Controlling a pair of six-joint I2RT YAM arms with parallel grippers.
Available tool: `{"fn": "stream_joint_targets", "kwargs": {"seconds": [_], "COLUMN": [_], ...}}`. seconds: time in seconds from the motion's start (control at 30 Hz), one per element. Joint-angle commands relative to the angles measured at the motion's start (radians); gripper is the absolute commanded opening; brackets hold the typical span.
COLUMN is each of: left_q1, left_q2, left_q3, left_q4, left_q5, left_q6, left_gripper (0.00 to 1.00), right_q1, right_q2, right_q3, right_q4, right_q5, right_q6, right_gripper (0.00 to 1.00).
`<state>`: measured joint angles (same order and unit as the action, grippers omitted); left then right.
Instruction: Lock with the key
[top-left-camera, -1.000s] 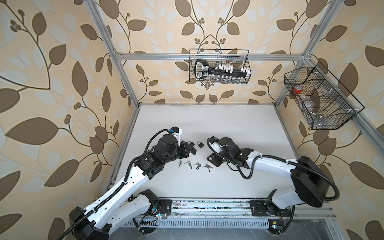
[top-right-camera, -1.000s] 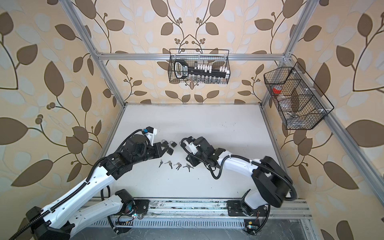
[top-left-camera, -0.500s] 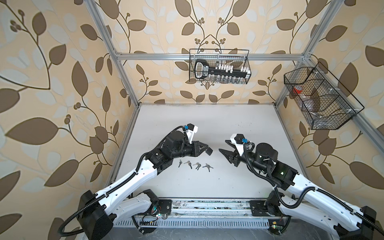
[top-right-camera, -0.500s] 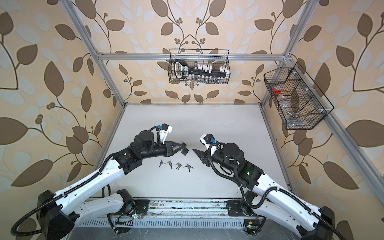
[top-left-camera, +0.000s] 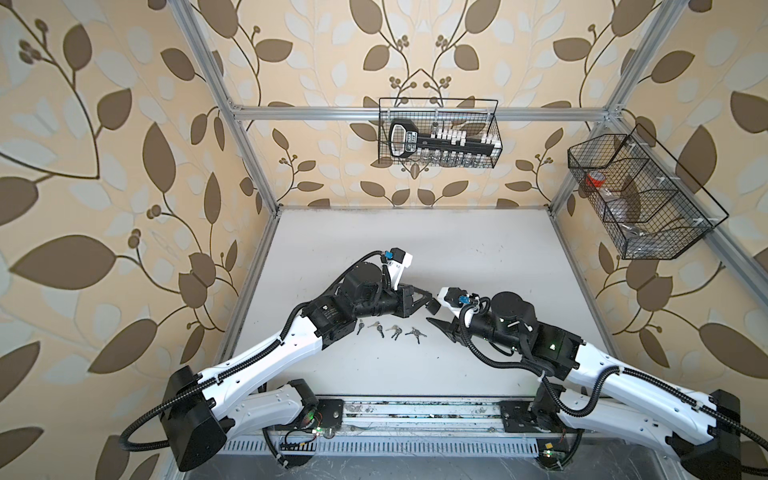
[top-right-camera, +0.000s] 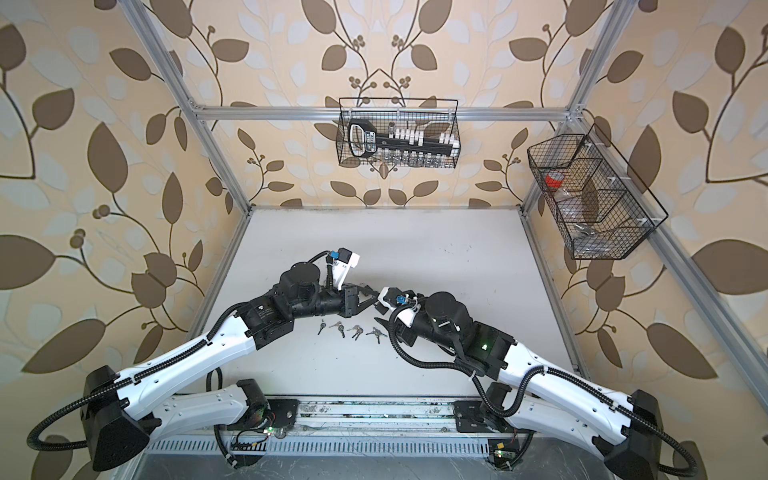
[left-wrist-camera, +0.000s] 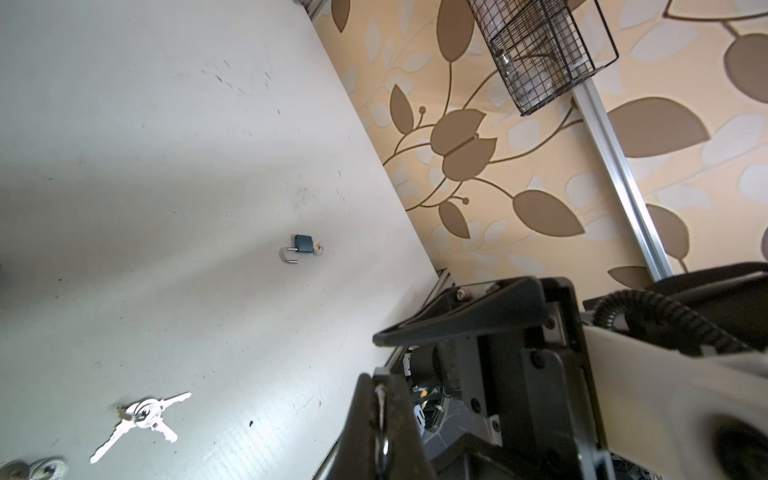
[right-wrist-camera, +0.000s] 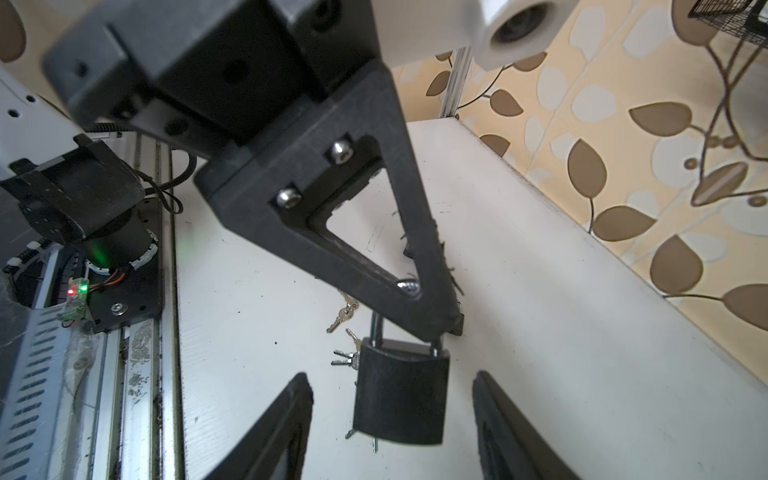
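Observation:
A black padlock hangs above the table from its steel shackle, also seen in both top views. My left gripper is shut on that shackle. My right gripper is open, with one finger on each side of the lock body and a gap on both sides. Several small silver keys lie on the white table below the grippers.
A small blue padlock with an open shackle and a key in it lies farther out on the table, towards the right wall. Wire baskets hang on the back wall and on the right wall.
Both arms have risen from the table, and the left one carries the black padlock up. The right gripper has opened wider and moved in until its fingers flank the lock body.

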<state>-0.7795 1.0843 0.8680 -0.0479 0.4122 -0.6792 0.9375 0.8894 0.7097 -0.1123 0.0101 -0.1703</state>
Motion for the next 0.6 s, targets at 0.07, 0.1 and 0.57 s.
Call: {"fn": "stream_joint_targets", "kwargs": {"seconds": [0.07,0.1,0.57], "left_q1": [-0.005,-0.005,-0.005], "left_q2": [-0.021,-0.023,-0.034], "left_q3": [0.043,0.042,0.037], "left_q4": [0.045,0.045,0.024], "left_q5": [-0.018,-0.019,-0.033], "left_q6": [0.024,0.024,0.022], "left_gripper": [0.00,0.00,0.00], "right_q1": [0.021,0.023,0.035], "right_q2": [0.041,0.048,0.034], "right_q3": [0.045,0.046,0.028], "right_q4": [0.016,0.022,0.066], "right_q5": [0.100,0.101,0.106], "right_q6": [-0.008,-0.002,0.013], "right_gripper": [0.61,0.59,0.48]}}
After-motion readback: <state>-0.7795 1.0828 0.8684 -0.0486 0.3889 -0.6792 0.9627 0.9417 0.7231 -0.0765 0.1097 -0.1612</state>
